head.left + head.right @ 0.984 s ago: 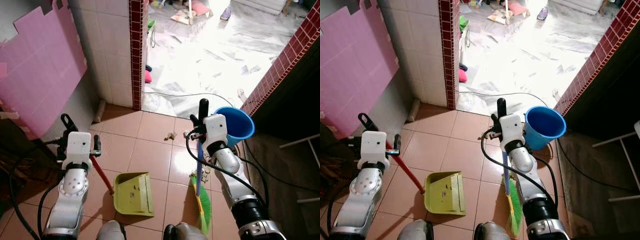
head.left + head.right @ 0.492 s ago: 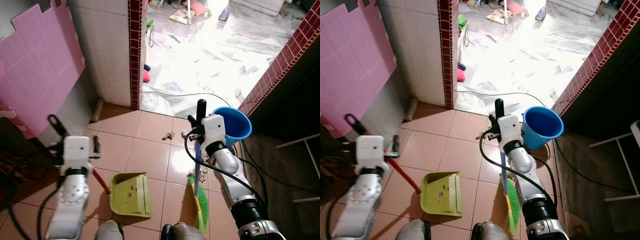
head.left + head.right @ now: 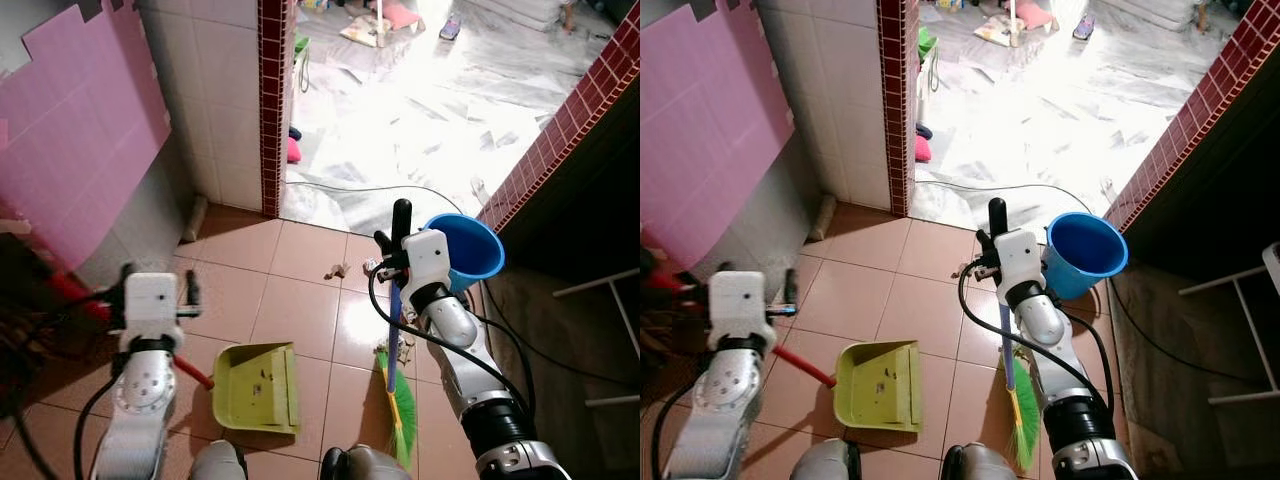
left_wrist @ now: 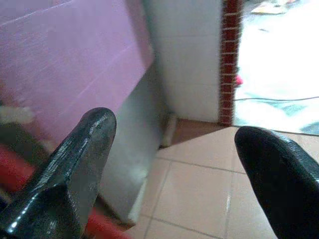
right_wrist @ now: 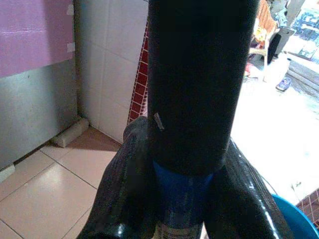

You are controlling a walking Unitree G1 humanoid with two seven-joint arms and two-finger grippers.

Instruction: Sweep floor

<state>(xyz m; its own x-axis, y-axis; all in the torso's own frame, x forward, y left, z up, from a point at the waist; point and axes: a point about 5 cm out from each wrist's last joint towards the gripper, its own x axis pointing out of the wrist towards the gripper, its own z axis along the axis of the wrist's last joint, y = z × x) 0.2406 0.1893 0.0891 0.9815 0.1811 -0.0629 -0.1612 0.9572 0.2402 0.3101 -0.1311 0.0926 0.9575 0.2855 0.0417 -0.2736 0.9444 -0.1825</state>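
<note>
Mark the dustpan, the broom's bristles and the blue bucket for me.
dustpan [image 3: 256,386], left eye view, middle of its yellow-green pan.
broom's bristles [image 3: 402,420], left eye view, the green brush head.
blue bucket [image 3: 1087,253], right eye view, its inner wall.

Head views: stereo pair looking forward and down; both share the terracotta floor [image 3: 300,310] and doorway.
Left wrist view: looks along the left gripper [image 4: 174,164] toward the pink wall panel [image 4: 65,55].
Right wrist view: close on the broom handle [image 5: 192,84].

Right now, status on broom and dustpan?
Right gripper shut on broom. Left gripper holds dustpan handle. Debris ahead, blue bucket beside.
</note>
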